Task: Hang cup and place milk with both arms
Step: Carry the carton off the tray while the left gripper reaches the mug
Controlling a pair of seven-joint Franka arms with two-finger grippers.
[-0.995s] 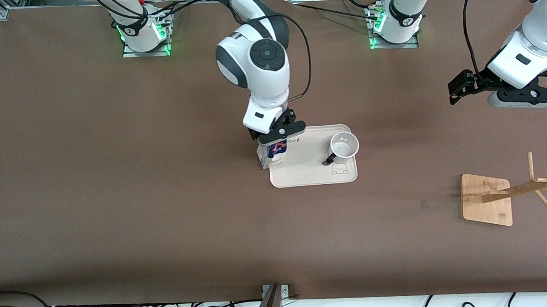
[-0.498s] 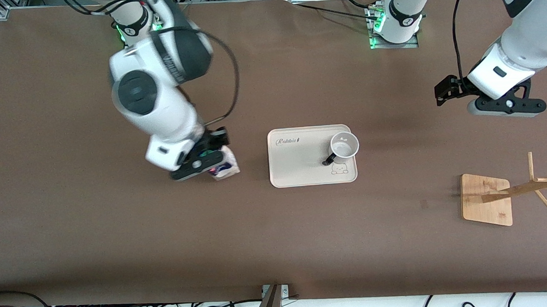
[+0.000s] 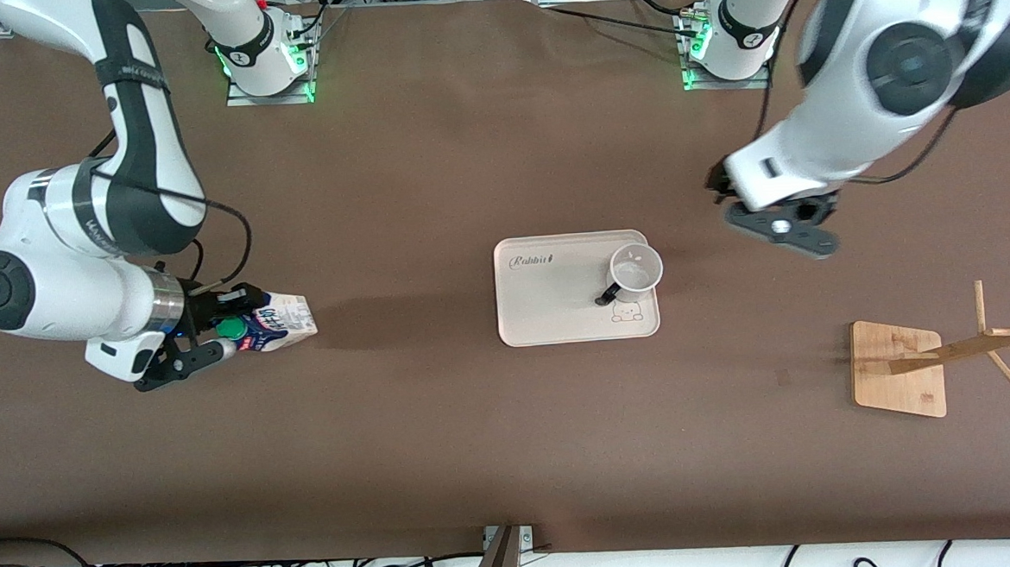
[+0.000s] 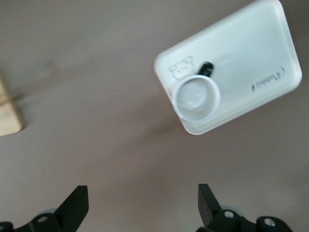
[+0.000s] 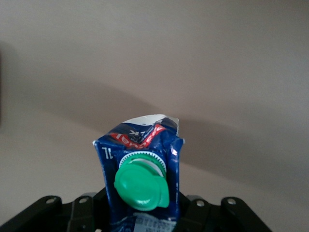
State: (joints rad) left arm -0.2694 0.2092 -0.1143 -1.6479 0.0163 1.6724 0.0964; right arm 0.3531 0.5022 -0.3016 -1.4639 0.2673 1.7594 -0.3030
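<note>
Milk point(image 3: 275, 323) now off tray point(image 3: 550, 316), tilted in right gripper point(image 3: 205, 329).

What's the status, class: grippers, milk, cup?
Right gripper shut on milk, over bare table. Left gripper open above table beside tray. Cup on tray, unobstructed.

Even bright light (left arm point(image 3: 884, 99) motion-blurred)

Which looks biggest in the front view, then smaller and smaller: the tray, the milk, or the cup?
1. The tray looks by far the biggest.
2. and 3. The milk, held tipped over in the right gripper, and the cup on the tray look about alike, so their order is unsure.
</note>
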